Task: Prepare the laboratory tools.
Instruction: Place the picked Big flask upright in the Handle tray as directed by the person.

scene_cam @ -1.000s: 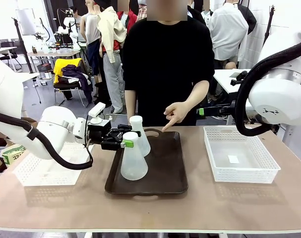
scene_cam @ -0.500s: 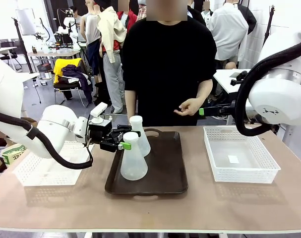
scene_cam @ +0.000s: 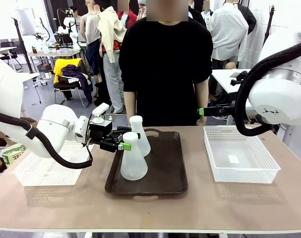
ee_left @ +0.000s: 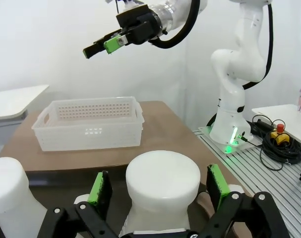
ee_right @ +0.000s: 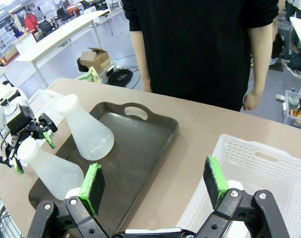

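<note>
A: What lies past the right gripper (ee_right: 154,182)?
B: Its green pads (ee_right: 92,187) stand wide apart. At ten o'clock, a dark tray (ee_right: 140,148) holds two flasks (ee_right: 86,130).
A: And the nearer flask (ee_right: 46,166)?
B: The left gripper (ee_right: 32,146) straddles its neck, at nine o'clock. A white basket (ee_right: 269,171) sits at three o'clock.

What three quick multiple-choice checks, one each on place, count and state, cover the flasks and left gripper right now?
1. Where do the flasks stand?
A. on the brown tray
B. in the right basket
C. on bare table

2. How many flasks?
A. one
B. two
C. three

3. The left gripper is:
A. shut on a flask neck
B. open around the near flask's neck
C. inside a basket

Key: 1 A, both the near flask and the far flask sit on the tray. 2 B, two show. 3 B, the left gripper pads flank the neck with gaps.
</note>
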Robot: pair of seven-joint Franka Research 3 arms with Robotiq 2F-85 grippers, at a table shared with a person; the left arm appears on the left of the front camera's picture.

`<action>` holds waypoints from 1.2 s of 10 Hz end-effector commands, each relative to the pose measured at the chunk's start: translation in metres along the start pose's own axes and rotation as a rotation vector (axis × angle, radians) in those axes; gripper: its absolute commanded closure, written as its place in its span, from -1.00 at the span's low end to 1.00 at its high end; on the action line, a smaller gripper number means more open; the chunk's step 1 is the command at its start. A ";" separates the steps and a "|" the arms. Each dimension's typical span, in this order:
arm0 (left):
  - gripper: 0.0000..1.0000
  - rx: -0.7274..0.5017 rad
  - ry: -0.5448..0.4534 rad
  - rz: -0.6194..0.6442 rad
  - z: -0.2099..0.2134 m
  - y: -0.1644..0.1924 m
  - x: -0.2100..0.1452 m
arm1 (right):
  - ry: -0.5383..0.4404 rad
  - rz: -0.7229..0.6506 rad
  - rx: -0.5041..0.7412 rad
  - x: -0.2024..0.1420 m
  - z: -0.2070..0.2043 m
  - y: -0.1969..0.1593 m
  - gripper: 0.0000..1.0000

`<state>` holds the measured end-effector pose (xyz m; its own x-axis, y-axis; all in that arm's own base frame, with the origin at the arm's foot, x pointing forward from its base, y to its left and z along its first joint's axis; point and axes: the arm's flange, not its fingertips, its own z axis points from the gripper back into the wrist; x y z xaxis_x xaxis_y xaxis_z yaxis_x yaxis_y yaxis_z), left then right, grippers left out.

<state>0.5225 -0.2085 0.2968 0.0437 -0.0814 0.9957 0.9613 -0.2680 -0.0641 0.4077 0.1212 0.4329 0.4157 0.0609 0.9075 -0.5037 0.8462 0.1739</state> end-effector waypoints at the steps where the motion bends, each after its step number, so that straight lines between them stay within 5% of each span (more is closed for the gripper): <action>1: -1.00 -0.002 -0.007 -0.034 -0.001 0.000 0.001 | 0.019 -0.004 -0.002 0.006 0.000 -0.001 -1.00; 12: -1.00 -0.002 -0.007 -0.034 -0.001 0.000 0.001 | 0.019 -0.004 -0.002 0.006 0.000 -0.001 -1.00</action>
<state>0.5224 -0.2090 0.2969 0.0272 -0.0765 0.9967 0.9617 -0.2701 -0.0469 0.4077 0.1212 0.4329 0.4157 0.0609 0.9075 -0.5037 0.8462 0.1739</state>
